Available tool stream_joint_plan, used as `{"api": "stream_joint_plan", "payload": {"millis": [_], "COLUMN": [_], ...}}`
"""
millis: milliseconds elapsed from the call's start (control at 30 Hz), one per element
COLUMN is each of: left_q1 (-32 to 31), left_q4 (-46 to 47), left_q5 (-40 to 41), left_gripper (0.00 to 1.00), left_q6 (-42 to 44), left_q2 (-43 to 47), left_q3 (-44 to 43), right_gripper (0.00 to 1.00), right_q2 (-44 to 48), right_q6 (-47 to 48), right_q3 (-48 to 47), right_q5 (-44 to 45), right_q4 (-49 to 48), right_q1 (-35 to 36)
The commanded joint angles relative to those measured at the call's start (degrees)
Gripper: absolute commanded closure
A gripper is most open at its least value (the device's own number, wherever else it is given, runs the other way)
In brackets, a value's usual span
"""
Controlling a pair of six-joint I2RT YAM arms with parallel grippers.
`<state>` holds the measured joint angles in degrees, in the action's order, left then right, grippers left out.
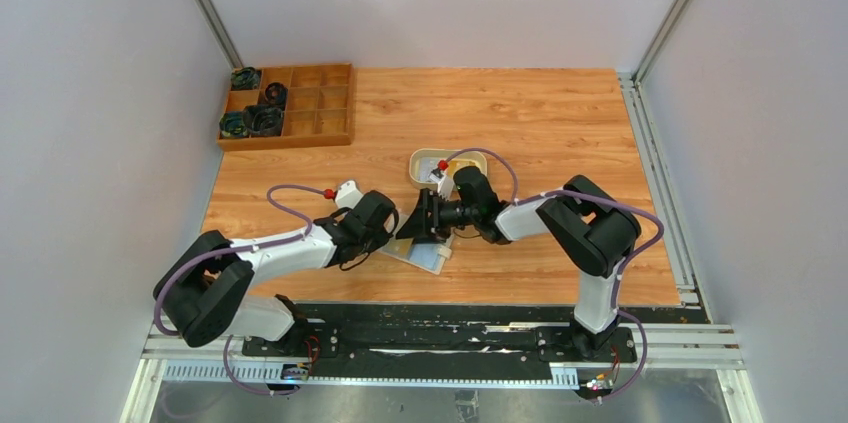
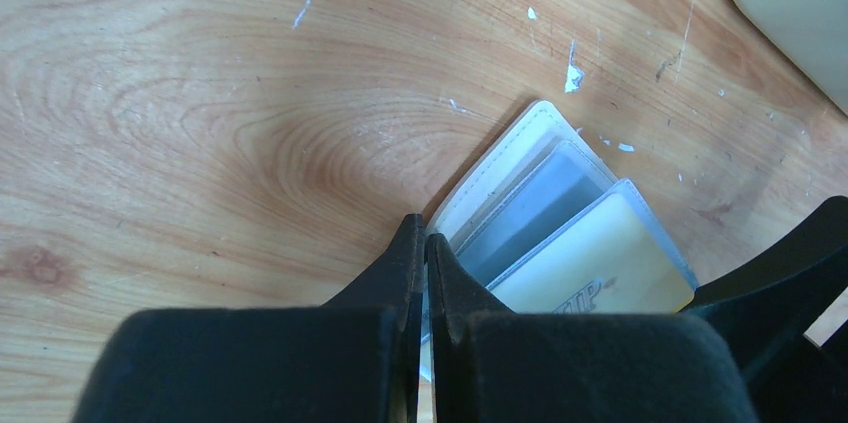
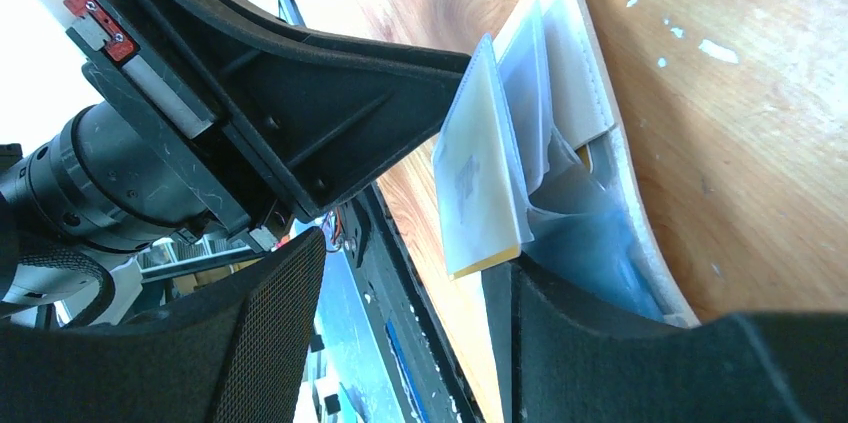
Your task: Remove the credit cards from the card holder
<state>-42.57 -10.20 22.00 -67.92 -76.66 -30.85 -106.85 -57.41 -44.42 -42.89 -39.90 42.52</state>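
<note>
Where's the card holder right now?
Top view, centre front of the table: the card holder lies open where left gripper and right gripper meet.

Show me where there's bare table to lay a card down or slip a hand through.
Free: the wood between the compartment box and the right-hand rail, behind the oval tray; also the patch between that box and the left arm. Crowded: the near middle, where the left gripper and right gripper meet over the card holder, in front of the tray.
</note>
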Motion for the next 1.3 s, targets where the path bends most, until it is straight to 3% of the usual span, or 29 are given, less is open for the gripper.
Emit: {"api": "stream_joint_plan", "payload": {"millis": [0, 667, 1267], "left_q1": [-0.8, -0.8, -0.8], "left_q4": [0.2, -0.1, 0.2], "left_q5": [-2.0, -1.9, -2.3], "left_gripper": [1.00, 1.00, 1.00], "left_q6": [-0.5, -0.5, -0.5], "left_q2": [-1.5, -1.9, -2.7], "left_q3": [-0.8, -0.7, -0.8], "right_gripper": [0.38, 0.39, 0.40], "right_q2": [2.1, 3.8, 1.3], "right_q6": [1.4, 4.9, 2.0], "right_q3": [1.2, 5.0, 1.5], "right_q5": [-2.0, -2.3, -0.3], "right_q4": [-0.6, 2.7, 0.6], "right_q1": [-1.2, -3.1, -3.3]}}
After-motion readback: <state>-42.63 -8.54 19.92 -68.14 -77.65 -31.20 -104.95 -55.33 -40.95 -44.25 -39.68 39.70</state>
